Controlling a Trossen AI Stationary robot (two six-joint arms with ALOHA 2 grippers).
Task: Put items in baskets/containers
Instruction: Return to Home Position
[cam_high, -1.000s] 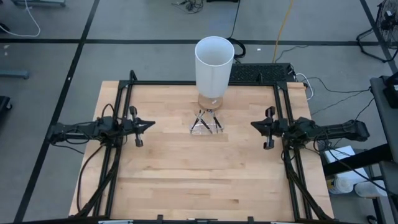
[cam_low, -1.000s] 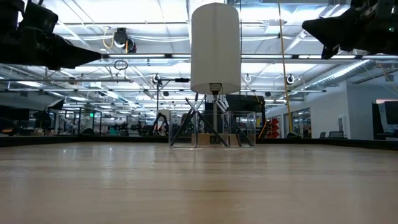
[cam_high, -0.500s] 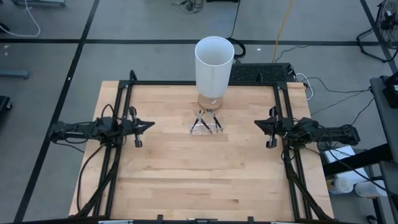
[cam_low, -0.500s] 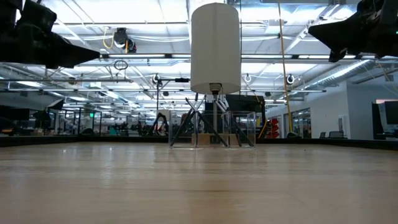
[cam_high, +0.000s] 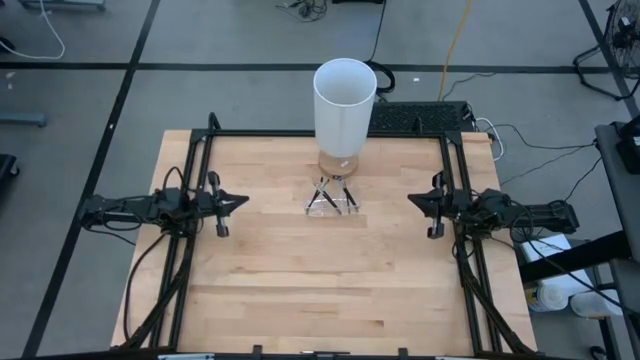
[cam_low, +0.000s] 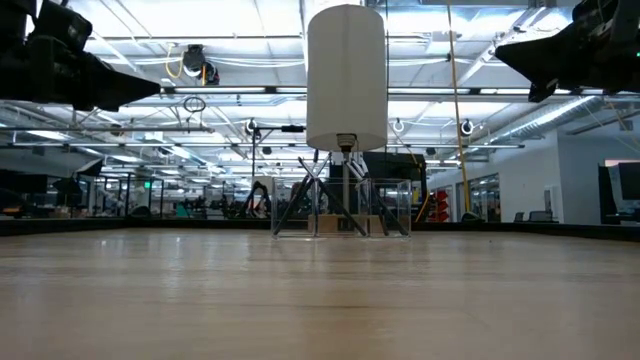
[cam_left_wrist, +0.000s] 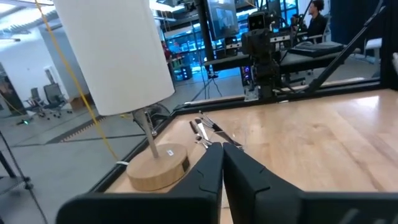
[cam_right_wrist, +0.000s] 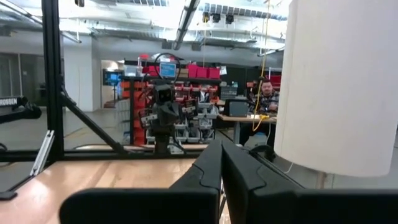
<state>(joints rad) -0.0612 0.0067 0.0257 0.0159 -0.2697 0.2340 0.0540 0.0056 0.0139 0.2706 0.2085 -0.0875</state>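
Note:
The clear low container (cam_high: 331, 206) stands mid-table toward the far edge, just in front of the tall white cylinder (cam_high: 345, 100). Several thin dark sticks (cam_high: 329, 192) lean crossed inside it, their upper ends above its rim; the low view shows the sticks (cam_low: 328, 195) and container (cam_low: 388, 210) too. My left gripper (cam_high: 245, 200) hovers shut left of the container, above the table. My right gripper (cam_high: 410, 200) hovers shut right of it. Each wrist view shows its fingers closed together, left (cam_left_wrist: 221, 148) and right (cam_right_wrist: 219, 144).
The white cylinder sits on a thin stem over a round wooden base (cam_left_wrist: 158, 168) close behind the container. A black frame (cam_high: 300, 133) rims the table. Bare wood (cam_high: 320, 280) lies between the arms and toward the near edge. A person (cam_right_wrist: 267, 99) sits far beyond the table.
My right gripper has drawn back a little toward the table's right edge, staying shut and level, then held still. The left arm, container and sticks have kept their places.

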